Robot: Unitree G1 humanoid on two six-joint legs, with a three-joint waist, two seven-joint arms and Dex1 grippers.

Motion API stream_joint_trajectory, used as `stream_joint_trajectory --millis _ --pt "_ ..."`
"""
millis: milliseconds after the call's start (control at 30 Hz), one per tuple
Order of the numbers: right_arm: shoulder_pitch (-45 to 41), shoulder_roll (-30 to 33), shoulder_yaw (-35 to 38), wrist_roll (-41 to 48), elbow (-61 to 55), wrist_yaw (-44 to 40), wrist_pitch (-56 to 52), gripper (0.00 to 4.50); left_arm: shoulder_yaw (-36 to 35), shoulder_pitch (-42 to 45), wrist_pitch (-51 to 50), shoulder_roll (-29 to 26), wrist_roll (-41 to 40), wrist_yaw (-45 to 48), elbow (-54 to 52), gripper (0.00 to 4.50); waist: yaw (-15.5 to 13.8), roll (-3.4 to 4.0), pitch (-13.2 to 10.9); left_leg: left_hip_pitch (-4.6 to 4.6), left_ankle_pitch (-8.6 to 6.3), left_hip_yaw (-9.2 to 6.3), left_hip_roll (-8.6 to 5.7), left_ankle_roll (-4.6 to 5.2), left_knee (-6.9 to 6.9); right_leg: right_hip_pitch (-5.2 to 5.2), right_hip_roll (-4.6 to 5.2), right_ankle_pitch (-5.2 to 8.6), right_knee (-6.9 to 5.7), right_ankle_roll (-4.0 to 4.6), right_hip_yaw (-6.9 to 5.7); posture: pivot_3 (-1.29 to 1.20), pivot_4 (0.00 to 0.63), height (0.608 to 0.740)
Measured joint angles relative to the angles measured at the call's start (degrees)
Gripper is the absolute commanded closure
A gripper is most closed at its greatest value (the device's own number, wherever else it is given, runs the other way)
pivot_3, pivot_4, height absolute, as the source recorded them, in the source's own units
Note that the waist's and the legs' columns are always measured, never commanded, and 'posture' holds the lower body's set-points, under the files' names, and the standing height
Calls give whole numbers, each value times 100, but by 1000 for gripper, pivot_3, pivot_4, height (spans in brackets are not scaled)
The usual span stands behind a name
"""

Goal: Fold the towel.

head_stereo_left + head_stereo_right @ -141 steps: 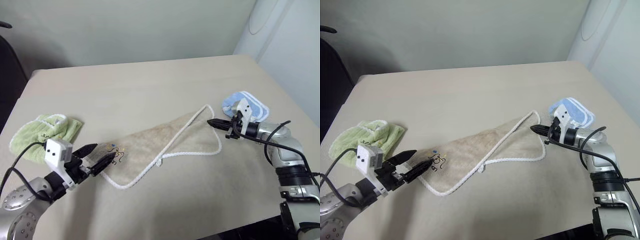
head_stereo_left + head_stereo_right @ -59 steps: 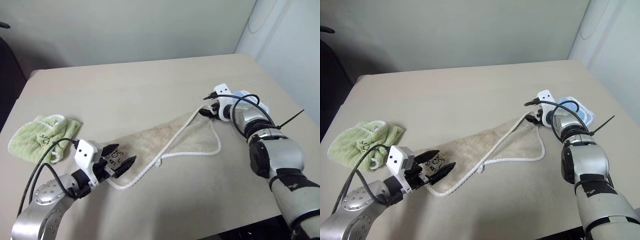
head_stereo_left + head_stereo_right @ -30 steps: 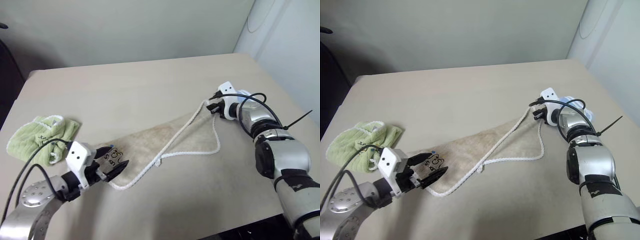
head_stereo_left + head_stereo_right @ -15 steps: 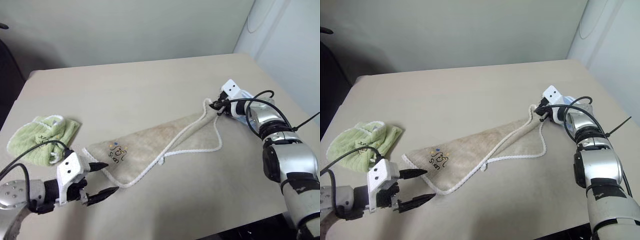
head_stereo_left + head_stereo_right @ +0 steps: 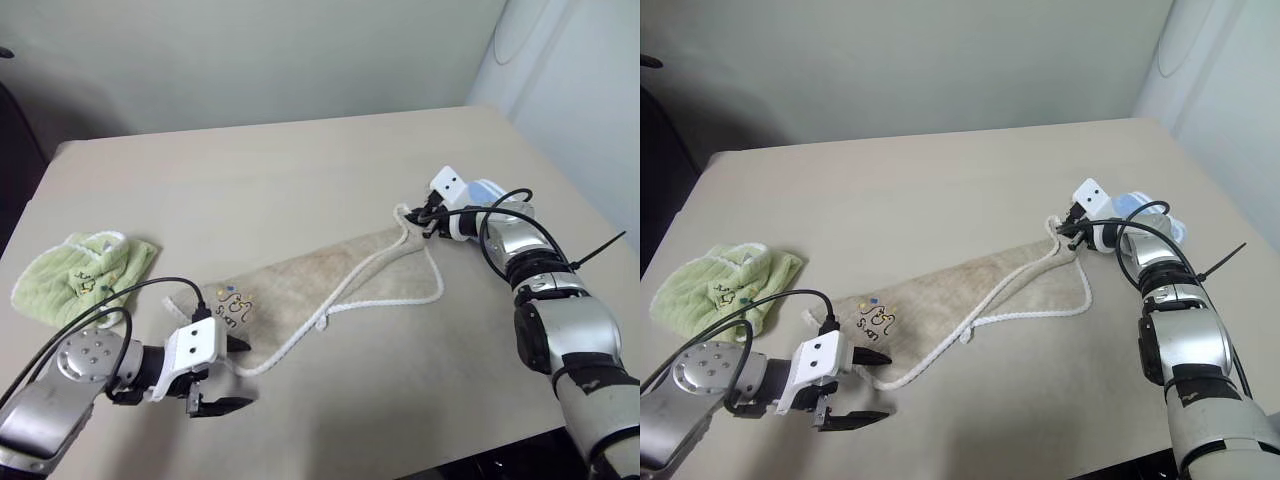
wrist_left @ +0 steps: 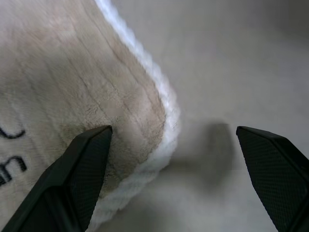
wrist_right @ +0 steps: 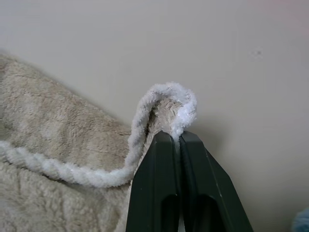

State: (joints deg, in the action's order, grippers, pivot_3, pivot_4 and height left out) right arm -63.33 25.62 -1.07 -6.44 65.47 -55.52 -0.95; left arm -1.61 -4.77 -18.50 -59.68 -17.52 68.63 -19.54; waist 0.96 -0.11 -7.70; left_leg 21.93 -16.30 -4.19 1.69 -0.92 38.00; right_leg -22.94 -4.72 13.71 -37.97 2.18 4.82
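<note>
With my right end effector (image 7: 179, 137) pinching the far corner of the towel (image 5: 330, 275) stretched across the tabletop (image 5: 300, 170), my spread left end effector (image 6: 174, 145) straddles the near corner and must close next.

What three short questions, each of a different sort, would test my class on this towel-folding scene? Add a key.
1. True or false: the right gripper is shut on the towel at its corded corner.
2. Which small towel lies at the table's left edge? A light-green towel B light-blue towel
3. Fill in: the left gripper is ____, one finger on the towel's edge, one over bare table.

Key: 1 true; 2 A; 3 open.
</note>
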Motion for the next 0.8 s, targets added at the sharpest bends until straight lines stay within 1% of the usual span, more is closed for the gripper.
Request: stream_joint_trajectory --millis 33,67,133,167,300,500,600,800 --pt "47 -20 0 33 -109 -52 -62 4434 92 137 36 61 45 6 91 0 -6 4 0 0 0 0 0 0 1 0 0 0 -1 0 0 0 150 740" --pt "95 -19 2 72 -206 -97 -117 4477 148 192 87 68 66 16 144 182 -9 6 1 0 0 0 0 0 2 1 0 0 -2 0 0 0 150 740" --pt "198 -3 3 124 -394 -143 -241 4500 201 226 172 77 106 22 204 630 -16 18 9 -3 0 -1 0 1 3 5 0 0 -1 0 0 0 150 740" --pt "269 18 3 165 -523 -173 -310 4500 210 226 202 82 122 20 246 925 -15 21 11 -3 0 0 0 1 3 5 0 0 0 0 0 0 150 740" --pt "479 159 3 235 -904 -236 -567 4500 160 171 234 85 88 31 289 2325 17 23 11 -2 -1 0 0 2 -4 2 -1 1 5 1 0 0 150 740" --pt "756 293 3 344 -1462 -279 -976 4500 -120 -293 154 83 -240 103 105 4481 75 25 11 -3 0 0 1 1 -17 -3 -3 5 7 7 1 0 150 740" --pt "889 369 2 413 -1695 -309 -1199 4500 -258 -550 94 84 -295 63 -100 4481 79 27 9 -2 -1 0 2 1 -17 -5 -4 6 7 7 1 0 150 740" --pt "1109 468 -9 509 -2341 -349 -1644 4500 -699 -662 -224 147 -586 -159 -513 4481 80 26 9 -3 -1 -1 2 2 -8 -2 -4 6 3 7 0 0 150 740"
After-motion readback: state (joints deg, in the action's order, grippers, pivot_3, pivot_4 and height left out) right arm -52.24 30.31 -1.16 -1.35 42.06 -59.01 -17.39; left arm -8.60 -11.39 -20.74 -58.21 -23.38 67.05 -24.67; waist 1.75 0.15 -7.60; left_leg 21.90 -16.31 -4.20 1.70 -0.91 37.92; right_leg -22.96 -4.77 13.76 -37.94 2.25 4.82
